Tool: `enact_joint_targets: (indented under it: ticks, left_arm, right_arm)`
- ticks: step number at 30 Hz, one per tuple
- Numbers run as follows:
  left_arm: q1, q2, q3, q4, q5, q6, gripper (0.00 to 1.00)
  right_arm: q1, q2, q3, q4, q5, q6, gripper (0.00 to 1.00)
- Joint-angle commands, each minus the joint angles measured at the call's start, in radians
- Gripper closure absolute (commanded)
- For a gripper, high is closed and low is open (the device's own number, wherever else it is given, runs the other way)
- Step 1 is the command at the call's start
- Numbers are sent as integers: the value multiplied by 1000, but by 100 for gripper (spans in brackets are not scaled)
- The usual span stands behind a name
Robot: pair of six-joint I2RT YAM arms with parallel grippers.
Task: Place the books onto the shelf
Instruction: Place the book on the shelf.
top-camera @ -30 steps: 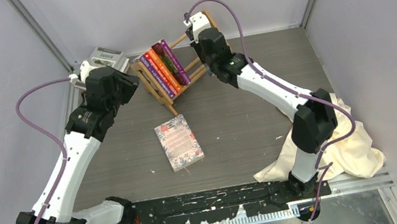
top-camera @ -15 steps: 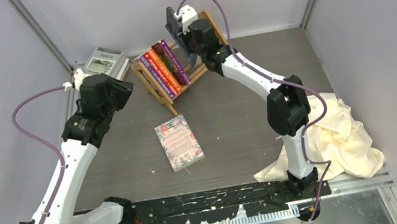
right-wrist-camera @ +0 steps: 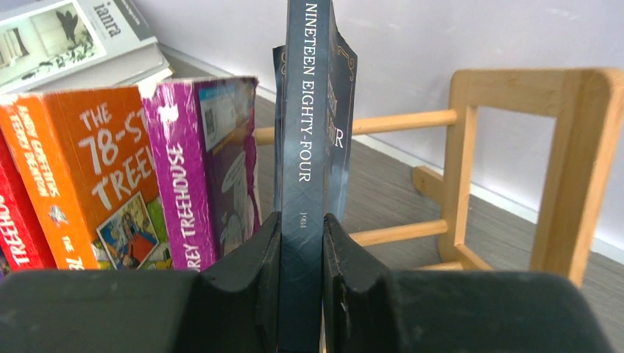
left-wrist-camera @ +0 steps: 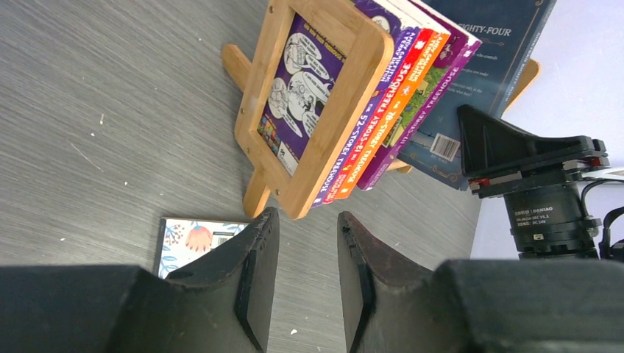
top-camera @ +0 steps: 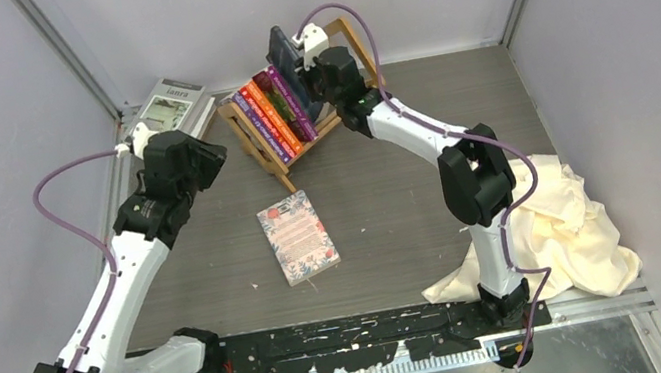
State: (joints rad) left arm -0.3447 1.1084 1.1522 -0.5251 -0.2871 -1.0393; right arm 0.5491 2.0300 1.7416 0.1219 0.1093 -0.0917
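Note:
My right gripper [right-wrist-camera: 302, 220] is shut on the spine of a dark blue book [right-wrist-camera: 309, 110], held upright just right of the purple book [right-wrist-camera: 184, 184] and inside the wooden shelf [right-wrist-camera: 581, 169]. In the top view the blue book [top-camera: 281, 51] sticks up above the row of purple, red and orange books [top-camera: 273, 110] in the shelf [top-camera: 250, 141]. A pink floral book [top-camera: 297, 237] lies flat mid-table. Grey and white books [top-camera: 175, 101] are stacked at the back left. My left gripper [left-wrist-camera: 305, 217] hangs open and empty, left of the shelf's near end frame [left-wrist-camera: 346, 95].
A cream cloth [top-camera: 557, 230] is heaped at the right, near the right arm's base. The enclosure walls stand close behind the shelf and the grey stack. The right wrist's camera [left-wrist-camera: 544, 176] shows in the left wrist view beside the blue book [left-wrist-camera: 486, 51].
The right arm has swung left with the dark blue book, bringing it upright beside the purple book in the shelf. The left arm has shifted slightly and stays open.

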Motion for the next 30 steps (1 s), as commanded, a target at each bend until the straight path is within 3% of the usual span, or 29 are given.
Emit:
enact_joint_targets:
  ticks: [1,16,30]
  left_arm:
    - [6,-21,-29,100,-7,6,65]
    - [6,-54,-131,167,-42,-14,66]
    - [6,-56,-147,192,-42,-27,66]
  right_arm:
    - [-2,-54,-26,254,-34,23,99]
    - [-23,-39,-189,412,-85,124,99]
    - [-24,-72,-346,396,-24,127,99]
